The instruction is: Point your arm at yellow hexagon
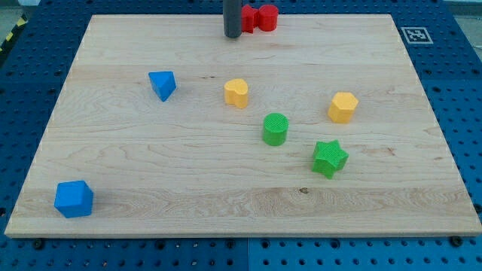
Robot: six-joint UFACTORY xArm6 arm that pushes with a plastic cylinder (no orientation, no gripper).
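The yellow hexagon [343, 107] sits on the wooden board at the view's right of centre. My tip [232, 35] is at the view's top centre, far up and left of the hexagon, right beside a red block [259, 17]. A second yellow block [236, 92], heart-like in shape, lies near the board's middle, below my tip.
A green cylinder [276, 129] and a green star [329, 158] lie below and left of the hexagon. A blue triangular block [163, 84] is at the left, and a blue cube [74, 199] at the bottom left. The board's edge [241, 230] runs along the bottom.
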